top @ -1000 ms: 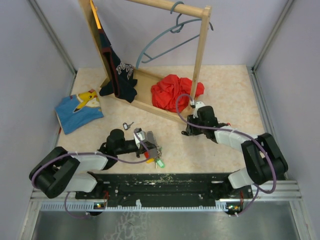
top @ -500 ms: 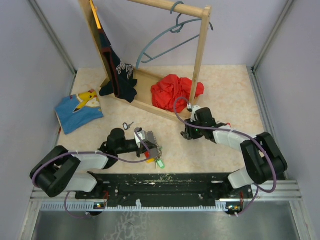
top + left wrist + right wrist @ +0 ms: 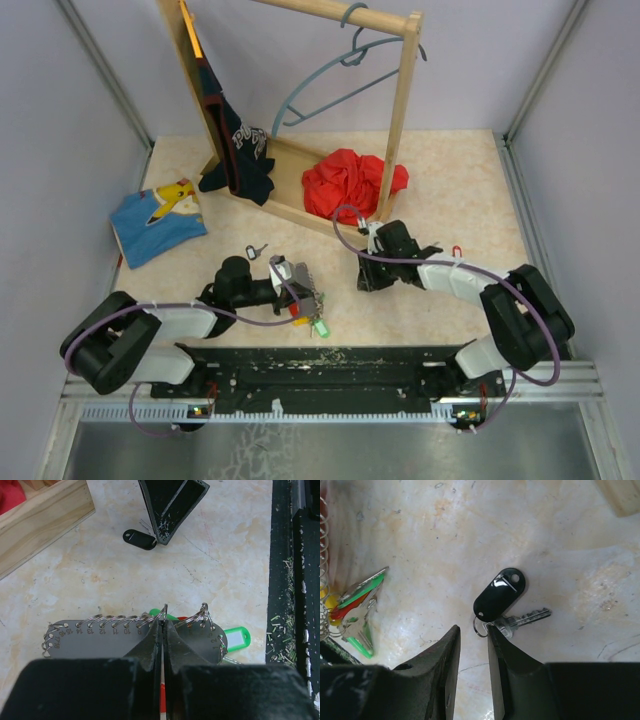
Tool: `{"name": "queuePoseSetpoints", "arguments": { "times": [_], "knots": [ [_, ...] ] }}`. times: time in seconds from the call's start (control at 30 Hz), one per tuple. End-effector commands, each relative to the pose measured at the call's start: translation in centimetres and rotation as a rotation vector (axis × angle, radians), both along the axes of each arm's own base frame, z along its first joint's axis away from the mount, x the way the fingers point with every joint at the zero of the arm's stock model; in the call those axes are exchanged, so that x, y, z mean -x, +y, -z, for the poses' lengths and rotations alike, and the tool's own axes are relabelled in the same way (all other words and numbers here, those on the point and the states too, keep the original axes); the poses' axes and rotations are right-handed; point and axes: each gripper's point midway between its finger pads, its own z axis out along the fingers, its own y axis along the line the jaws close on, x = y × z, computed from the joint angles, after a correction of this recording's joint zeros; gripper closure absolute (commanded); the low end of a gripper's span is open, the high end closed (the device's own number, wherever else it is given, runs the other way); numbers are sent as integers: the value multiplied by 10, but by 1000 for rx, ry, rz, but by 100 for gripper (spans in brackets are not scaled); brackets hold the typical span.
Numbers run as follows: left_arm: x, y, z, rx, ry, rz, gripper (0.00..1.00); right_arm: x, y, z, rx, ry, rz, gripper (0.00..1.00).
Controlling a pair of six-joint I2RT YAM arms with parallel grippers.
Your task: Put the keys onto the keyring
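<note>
My left gripper [image 3: 303, 293] is shut on the keyring [image 3: 100, 640], a grey numbered plate edged with a row of silver wire rings; the jaws [image 3: 164, 622] pinch one ring at its top edge. Green [image 3: 235, 639] and red tags hang from it, also showing in the right wrist view [image 3: 357, 605]. A silver key [image 3: 530, 616] with a black oval tag [image 3: 500, 595] and a small ring lies flat on the table. My right gripper [image 3: 474, 629] is open, low over the table, one fingertip on each side of that small ring. It shows in the top view [image 3: 363, 278].
Another small key [image 3: 256, 250] lies left of the left gripper. A wooden clothes rack [image 3: 300, 195] with a red cloth [image 3: 350, 180] stands behind. A blue shirt [image 3: 158, 220] lies far left. A small red thing [image 3: 457, 250] lies by the right arm. The black base rail [image 3: 295, 580] runs along the near edge.
My right gripper has moved left and nearer, away from the rack post to the black-tagged key. The left gripper and keyring have not moved.
</note>
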Motion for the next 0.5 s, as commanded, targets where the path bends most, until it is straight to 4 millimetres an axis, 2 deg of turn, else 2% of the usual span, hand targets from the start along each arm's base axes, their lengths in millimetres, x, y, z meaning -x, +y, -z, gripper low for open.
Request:
{"name": "queuePoseSetpoints", "arguments": {
  "times": [0.0, 0.3, 0.47],
  "knots": [
    [-4, -6, -11, 21, -32, 23, 100, -5, 18, -27, -33, -53, -69, 71],
    [-4, -6, -11, 19, -29, 25, 100, -17, 10, -23, 66, -91, -77, 73],
    [-4, -6, -10, 16, -24, 28, 100, -12, 19, -25, 140, -143, -149, 73]
  ]
}}
